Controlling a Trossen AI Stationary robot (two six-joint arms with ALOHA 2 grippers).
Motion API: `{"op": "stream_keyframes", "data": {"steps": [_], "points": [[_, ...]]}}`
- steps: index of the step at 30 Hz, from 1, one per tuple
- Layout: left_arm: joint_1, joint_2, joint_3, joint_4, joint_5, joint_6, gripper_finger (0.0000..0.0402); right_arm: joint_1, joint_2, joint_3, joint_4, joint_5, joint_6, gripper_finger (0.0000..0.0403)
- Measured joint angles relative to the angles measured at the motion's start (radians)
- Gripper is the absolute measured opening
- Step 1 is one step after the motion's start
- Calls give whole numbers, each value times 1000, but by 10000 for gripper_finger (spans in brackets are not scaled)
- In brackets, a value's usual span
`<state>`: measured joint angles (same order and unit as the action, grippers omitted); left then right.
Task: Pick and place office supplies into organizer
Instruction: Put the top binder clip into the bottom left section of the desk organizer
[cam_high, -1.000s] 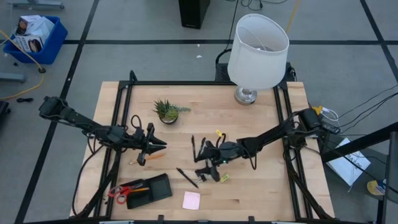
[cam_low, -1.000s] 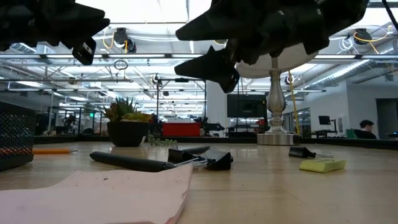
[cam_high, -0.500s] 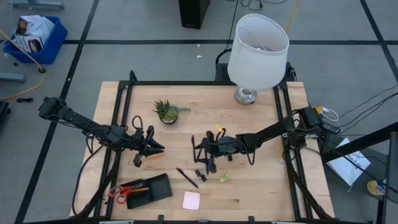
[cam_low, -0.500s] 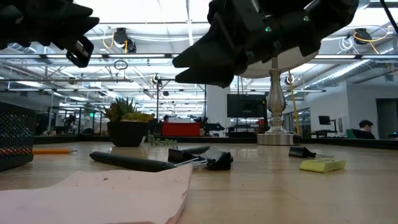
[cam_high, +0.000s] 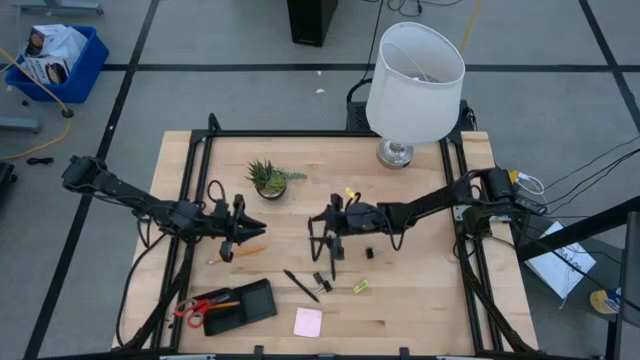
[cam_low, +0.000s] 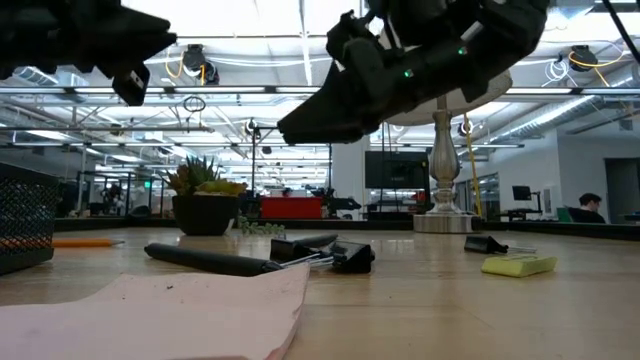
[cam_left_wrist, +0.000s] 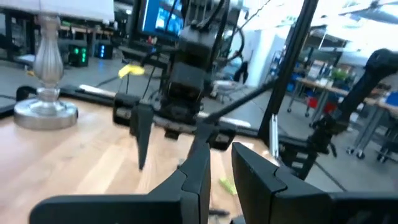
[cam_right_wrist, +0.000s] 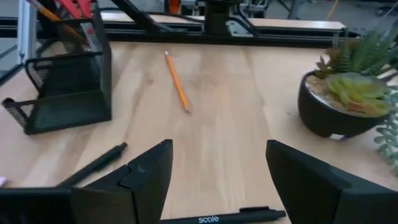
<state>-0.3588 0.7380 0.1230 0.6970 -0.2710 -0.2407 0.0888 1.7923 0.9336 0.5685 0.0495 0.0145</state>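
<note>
Black mesh organizer (cam_high: 240, 304) sits at the table's front-left, red-handled scissors (cam_high: 196, 305) in it. Left gripper (cam_high: 244, 229) hovers over an orange pencil (cam_high: 232, 254), jaws nearly pressed together, empty. Right gripper (cam_high: 322, 236), jaws spread, hangs above a black pen (cam_right_wrist: 224, 217) marked "scale"; probably the next pick: descend, pinch.

In the low view the organizer (cam_low: 22, 215) is cut off by the left edge and the pink sticky-note pad (cam_low: 160, 310) by the bottom edge, while in the high view the small black clips (cam_high: 322, 282) at centre are too small to count.
</note>
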Motion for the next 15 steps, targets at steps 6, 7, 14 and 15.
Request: {"op": "stream_keyframes", "data": {"steps": [6, 7, 14, 15], "points": [[1, -19, 0, 90, -1, 6, 70, -11, 47, 69, -25, -77, -77, 241], [4, -24, 0, 76, 0, 15, 70, -13, 47, 69, -31, -76, -95, 241], [6, -36, 0, -44, 2, -162, 69, -26, 28, 69, -105, -73, -80, 239], [5, -36, 0, -63, 7, -189, 69, -25, 22, 69, -137, -73, -80, 238]]}}
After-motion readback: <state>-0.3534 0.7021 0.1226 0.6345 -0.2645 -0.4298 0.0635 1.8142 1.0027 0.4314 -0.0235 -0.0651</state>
